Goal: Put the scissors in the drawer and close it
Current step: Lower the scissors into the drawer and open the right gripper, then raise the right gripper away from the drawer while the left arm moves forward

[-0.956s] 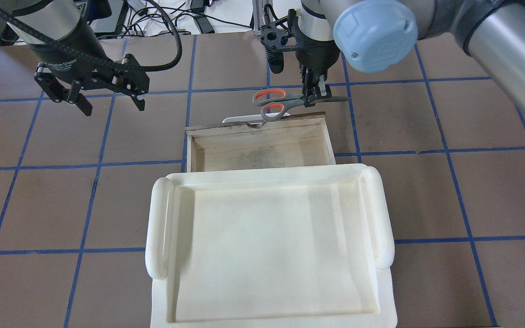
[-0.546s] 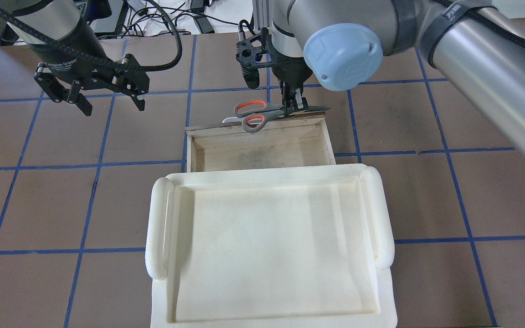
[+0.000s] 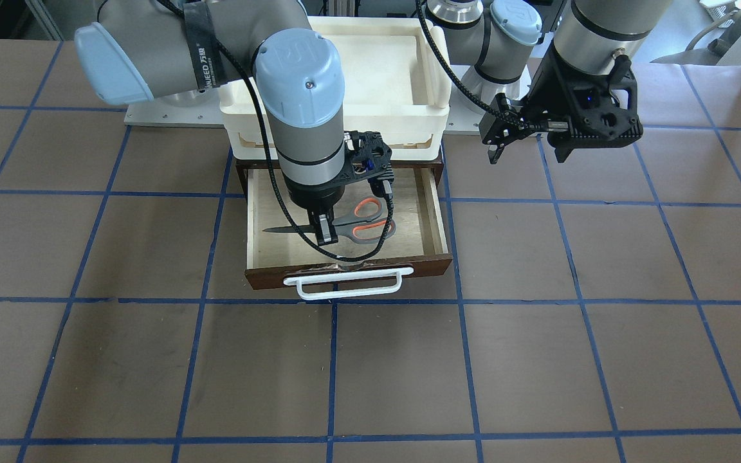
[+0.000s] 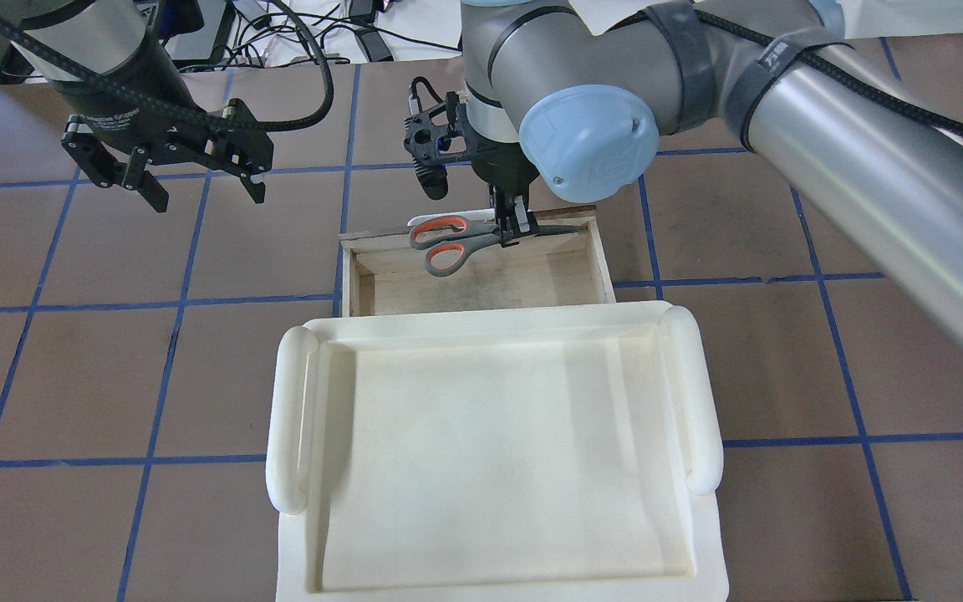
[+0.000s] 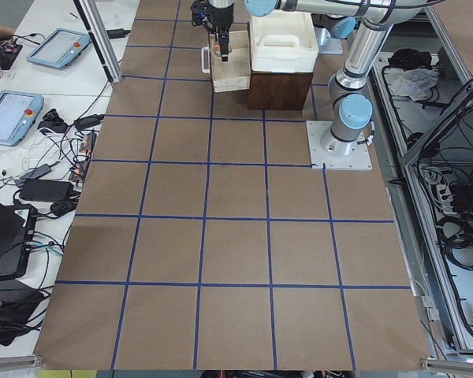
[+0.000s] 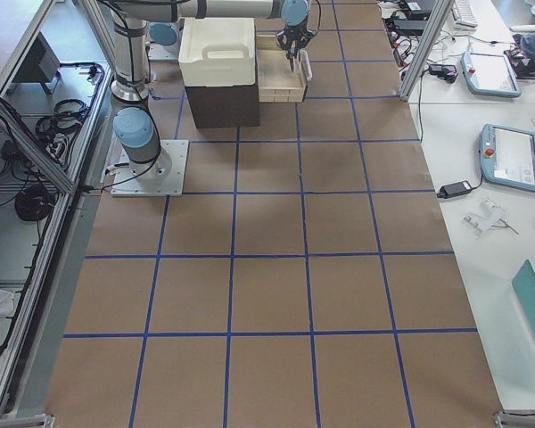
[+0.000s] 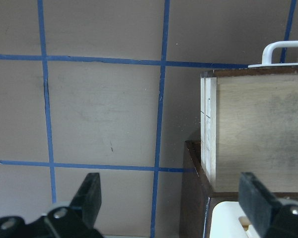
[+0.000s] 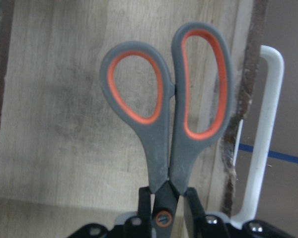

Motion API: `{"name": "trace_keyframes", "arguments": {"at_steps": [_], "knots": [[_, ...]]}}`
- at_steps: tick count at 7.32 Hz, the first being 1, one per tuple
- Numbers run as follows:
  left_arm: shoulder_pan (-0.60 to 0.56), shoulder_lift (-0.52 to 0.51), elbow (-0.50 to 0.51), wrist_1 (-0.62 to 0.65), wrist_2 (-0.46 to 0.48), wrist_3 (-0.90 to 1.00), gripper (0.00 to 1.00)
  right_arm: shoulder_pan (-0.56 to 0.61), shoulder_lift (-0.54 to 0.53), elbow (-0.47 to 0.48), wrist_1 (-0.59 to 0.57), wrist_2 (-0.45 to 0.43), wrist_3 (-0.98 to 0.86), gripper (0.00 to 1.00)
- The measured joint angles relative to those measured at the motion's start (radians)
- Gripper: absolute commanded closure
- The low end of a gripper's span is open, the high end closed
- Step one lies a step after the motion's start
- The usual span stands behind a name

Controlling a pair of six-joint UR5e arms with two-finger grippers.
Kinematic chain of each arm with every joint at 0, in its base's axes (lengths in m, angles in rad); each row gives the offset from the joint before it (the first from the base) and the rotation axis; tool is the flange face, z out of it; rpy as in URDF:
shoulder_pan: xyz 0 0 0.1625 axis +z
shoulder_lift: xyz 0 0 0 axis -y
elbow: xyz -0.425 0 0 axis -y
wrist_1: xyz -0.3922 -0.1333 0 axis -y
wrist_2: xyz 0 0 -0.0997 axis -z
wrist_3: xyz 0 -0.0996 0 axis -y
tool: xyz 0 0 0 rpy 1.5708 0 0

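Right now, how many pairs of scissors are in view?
1. The scissors are clamped in the right gripper over the open drawer. The drawer's rear, under the white tray, is hidden.

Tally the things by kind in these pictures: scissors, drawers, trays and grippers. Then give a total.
Scissors: 1
Drawer: 1
Tray: 1
Grippers: 2, the left gripper and the right gripper
Total: 5
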Motion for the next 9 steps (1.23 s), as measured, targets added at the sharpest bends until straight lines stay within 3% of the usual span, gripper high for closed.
{"name": "trace_keyframes", "arguments": {"at_steps": [3,4,7,9], "knots": [[-0.001,-0.003,0.000,0.012,-0.001,0.000,0.00,0.036,0.001,0.038,-0.027,0.001,0.011,0.98],[-0.001,-0.003,0.000,0.012,-0.001,0.000,0.00,0.038,0.000,0.046,-0.030,0.002,0.019,0.66],[-0.002,-0.002,-0.001,0.012,-0.001,0.001,0.00,0.041,-0.003,0.081,-0.063,0.004,0.043,0.01],[-0.002,-0.003,-0.001,0.013,-0.001,0.000,0.00,0.041,-0.003,0.086,-0.075,0.003,0.046,0.01]]}}
